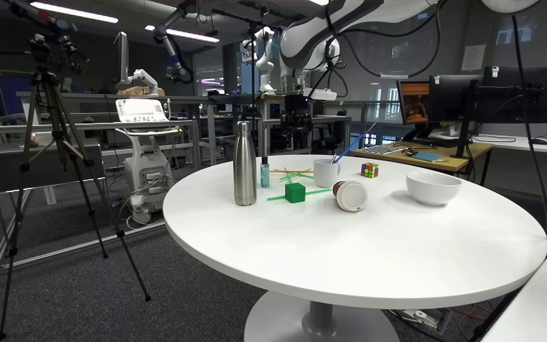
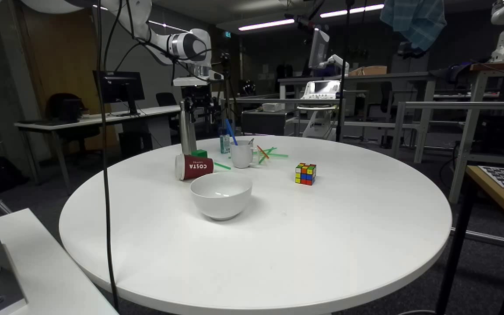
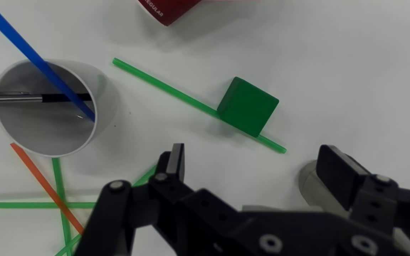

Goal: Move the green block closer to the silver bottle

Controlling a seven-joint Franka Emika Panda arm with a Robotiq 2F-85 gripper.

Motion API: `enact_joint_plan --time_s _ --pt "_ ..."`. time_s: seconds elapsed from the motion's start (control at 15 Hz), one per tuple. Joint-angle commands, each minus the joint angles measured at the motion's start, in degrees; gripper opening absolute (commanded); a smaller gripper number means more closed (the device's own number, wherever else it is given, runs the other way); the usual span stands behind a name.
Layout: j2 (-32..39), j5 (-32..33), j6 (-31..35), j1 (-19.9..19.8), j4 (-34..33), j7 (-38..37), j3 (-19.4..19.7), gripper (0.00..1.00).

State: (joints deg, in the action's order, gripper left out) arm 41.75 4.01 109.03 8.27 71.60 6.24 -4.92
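Overhead, claw (image 3: 254,167): spread wide apart above the white table (image 1: 273,251).
Green block (image 1: 295,193): on the table, right by a green straw (image 3: 166,88), between the silver bottle (image 1: 245,168) and the tipped-over red cup (image 1: 352,196).
Silver bottle: standing up, near the block but not touching.

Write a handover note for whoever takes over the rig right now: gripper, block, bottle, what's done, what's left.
Gripper: raised above the table, jaws open, holding nothing.
Green block: on the tabletop, beside a green straw in the wrist view.
Silver bottle: upright; an exterior view shows a gap between it and the block.
Done: jaws open above the table; block not yet gripped.
Left: probably line up, lower, grip the block, set it nearer the bottle and release, minding the tipped coffee cup.
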Motion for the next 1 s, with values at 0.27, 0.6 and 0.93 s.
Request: enact_joint_plan --time_s 0.27,0.6,0.93 --pt "1.9 -0.1 -0.5 0.1 -1.9 0.4 -0.1 1.00" --pt "7.2 -0.4 -1.6 -0.6 -4.8 2.5 -0.4 1.00" --pt "11.9 -0.2 -3.0 -0.8 -8.3 4.1 -0.2 1.00"
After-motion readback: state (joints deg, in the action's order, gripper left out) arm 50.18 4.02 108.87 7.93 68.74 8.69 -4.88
